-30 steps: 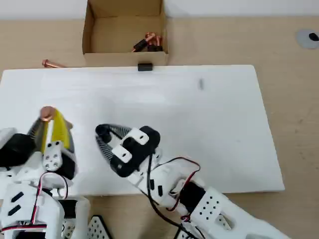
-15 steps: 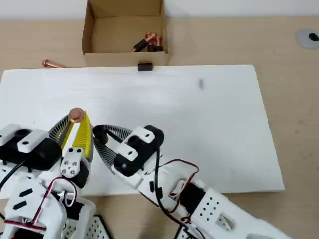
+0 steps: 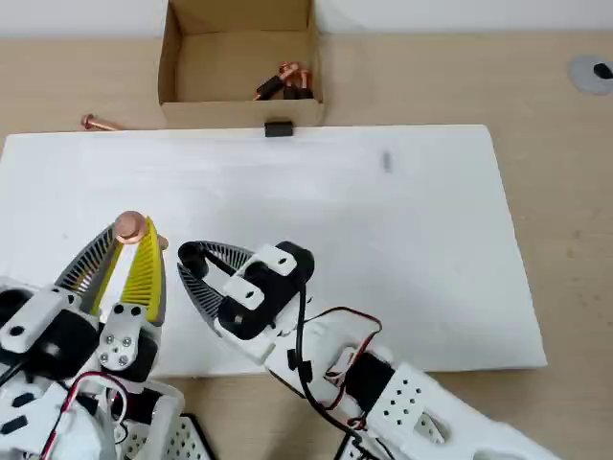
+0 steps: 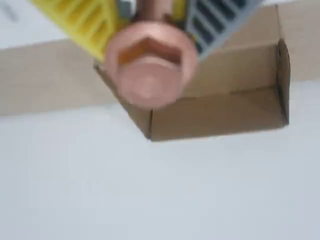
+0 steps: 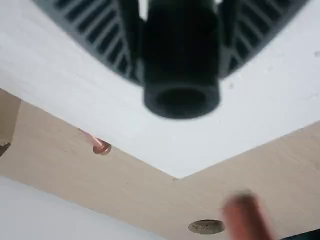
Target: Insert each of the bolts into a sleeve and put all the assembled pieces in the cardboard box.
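Misalignment threatens: left gripper [image 3: 127, 240] clenches the copper bolt [image 4: 150, 65], right gripper [image 3: 189, 263] clamps the black sleeve [image 5: 181, 75]; a skewed approach could jam them

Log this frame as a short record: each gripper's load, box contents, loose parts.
left gripper: grips copper bolt, over white board
right gripper: grips black sleeve, beside the left one
cardboard box: assembled pieces in one corner
loose bolt: on table, left of the box
loose sleeve: at board's far edge, before the box
held parts: apart, not yet joined
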### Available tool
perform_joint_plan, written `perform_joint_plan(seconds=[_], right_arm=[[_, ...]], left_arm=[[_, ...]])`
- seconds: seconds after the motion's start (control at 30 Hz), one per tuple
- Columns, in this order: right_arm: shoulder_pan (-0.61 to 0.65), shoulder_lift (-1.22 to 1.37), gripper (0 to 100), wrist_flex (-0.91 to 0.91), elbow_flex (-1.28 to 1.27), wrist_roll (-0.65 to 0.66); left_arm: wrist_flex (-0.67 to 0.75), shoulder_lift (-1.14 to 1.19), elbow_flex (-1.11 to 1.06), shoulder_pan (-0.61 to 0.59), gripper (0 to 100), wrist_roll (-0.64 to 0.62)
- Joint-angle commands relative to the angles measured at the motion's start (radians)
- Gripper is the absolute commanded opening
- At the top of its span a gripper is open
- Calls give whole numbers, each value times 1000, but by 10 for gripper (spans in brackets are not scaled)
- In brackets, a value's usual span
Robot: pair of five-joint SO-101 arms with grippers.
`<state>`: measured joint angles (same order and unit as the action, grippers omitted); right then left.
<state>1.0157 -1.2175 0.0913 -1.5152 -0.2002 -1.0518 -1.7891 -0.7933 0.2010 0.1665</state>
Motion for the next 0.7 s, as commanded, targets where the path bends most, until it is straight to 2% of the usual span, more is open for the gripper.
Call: perform_joint_plan(seconds=[0.0, 0.3, 0.5, 0.67], right_arm=[[13, -31, 12, 28, 2, -8], [12, -31, 12, 31, 4, -8], [12, -31, 12, 31, 4, -8], [12, -31, 12, 31, 4, -8]], left_arm=[[-14, 91, 87, 17, 5, -21], [-40, 186, 101, 44, 5, -173], [-48, 182, 64, 44, 5, -181], [-110, 182, 68, 44, 5, -181]])
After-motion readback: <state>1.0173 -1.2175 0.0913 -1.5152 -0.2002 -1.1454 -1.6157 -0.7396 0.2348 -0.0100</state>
